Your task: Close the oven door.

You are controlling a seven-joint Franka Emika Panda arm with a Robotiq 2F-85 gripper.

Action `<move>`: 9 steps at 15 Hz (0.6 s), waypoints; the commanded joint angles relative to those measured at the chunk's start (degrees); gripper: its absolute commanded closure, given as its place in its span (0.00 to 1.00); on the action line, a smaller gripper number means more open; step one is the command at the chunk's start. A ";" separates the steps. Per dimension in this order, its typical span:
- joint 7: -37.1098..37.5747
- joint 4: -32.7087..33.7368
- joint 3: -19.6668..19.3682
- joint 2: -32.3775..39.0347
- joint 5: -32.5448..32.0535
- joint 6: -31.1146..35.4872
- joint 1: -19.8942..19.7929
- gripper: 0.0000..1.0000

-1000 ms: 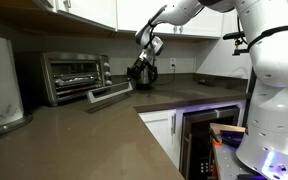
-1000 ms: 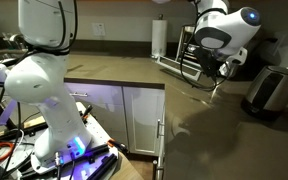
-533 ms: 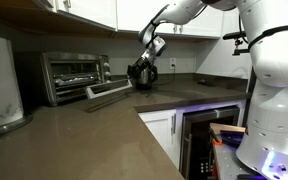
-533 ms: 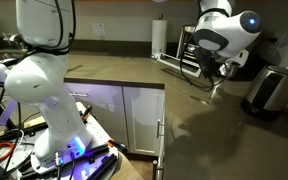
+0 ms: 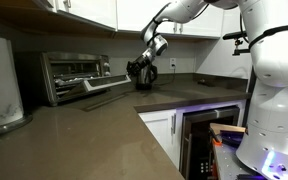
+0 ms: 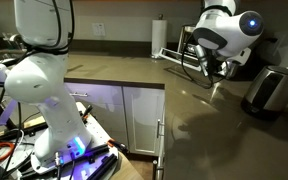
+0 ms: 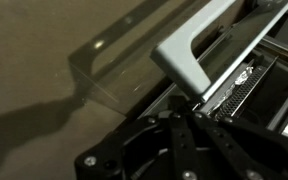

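Hanging part-open, oven door [image 5: 109, 86] — gripper [image 5: 139, 72] beside

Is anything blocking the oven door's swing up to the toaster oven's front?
Nothing visible does. The oven door sits partly open, the gripper at its handle end, and the gap up to the toaster oven front looks free.

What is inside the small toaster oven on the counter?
In an exterior view the toaster oven holds a wire rack, with no food seen on it. The back is too dark to judge, and the partly raised oven door may cover the lowest part.
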 commanded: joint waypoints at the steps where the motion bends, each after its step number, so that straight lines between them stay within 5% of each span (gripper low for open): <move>1: -2.28 -2.09 0.13 -2.26 3.88 -3.79 1.76 1.00; 9: -7.31 -2.08 -0.61 -2.84 10.85 -3.49 1.98 1.00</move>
